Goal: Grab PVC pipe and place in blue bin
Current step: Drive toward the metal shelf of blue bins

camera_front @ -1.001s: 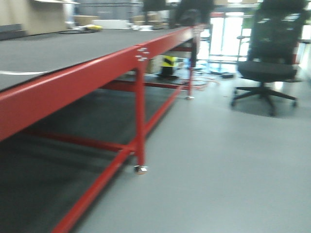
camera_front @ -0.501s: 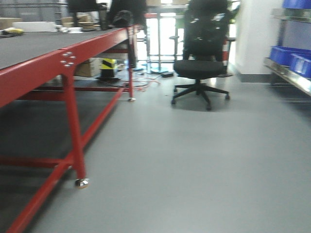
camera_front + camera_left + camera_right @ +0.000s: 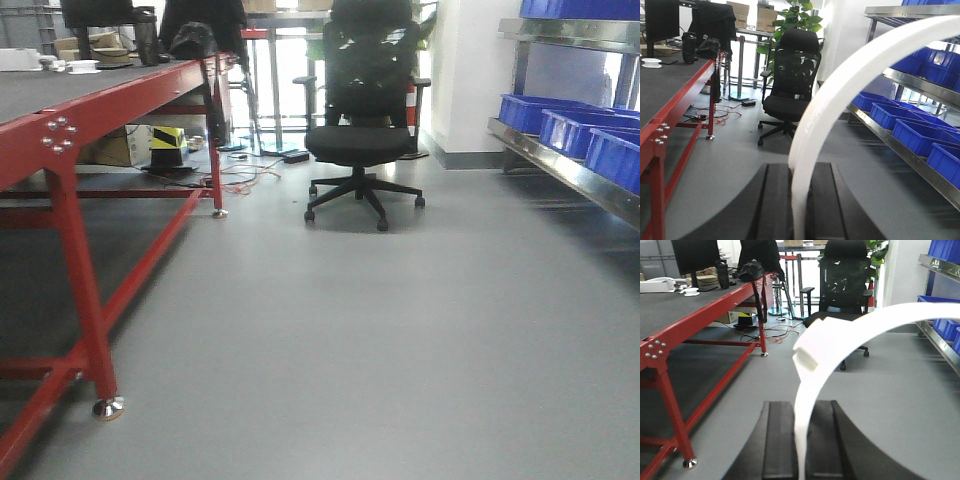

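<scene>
Wrist views alone show you the white PVC pipe: the left gripper pinches it at bottom centre, arcing to the upper right, and the right gripper clamps another curved stretch with a blocky fitting. Your front view gives grey floor, red table at left, black office chair top centre, and blue bins on the shelf at right.

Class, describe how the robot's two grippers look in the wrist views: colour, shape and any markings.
The left gripper and right gripper look alike: two flat, matte black fingers, each a long straight bar, on a dark rounded base. No cables or markings show.
</scene>
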Motion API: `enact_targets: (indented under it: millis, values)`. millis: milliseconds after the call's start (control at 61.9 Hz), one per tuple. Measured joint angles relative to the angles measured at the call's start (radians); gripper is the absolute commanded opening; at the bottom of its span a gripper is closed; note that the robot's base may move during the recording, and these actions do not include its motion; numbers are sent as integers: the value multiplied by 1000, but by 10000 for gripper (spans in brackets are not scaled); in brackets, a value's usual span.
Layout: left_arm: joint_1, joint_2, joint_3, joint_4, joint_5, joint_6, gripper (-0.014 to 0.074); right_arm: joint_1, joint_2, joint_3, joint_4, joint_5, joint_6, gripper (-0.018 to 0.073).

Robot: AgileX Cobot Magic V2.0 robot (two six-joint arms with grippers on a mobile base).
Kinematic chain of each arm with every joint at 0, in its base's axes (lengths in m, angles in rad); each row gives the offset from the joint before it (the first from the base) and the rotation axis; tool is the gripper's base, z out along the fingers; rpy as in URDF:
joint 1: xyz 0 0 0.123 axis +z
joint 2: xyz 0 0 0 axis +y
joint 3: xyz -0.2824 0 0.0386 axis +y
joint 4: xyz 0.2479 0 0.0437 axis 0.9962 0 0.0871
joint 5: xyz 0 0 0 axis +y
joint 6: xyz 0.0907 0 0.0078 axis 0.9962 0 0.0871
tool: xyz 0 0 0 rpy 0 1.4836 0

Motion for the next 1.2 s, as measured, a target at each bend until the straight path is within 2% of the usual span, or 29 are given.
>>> enact_targets:
  millis: [1195]
  values:
    - [0,0,0,0,0,0,-111,0,0,0,0,0,0,-158]
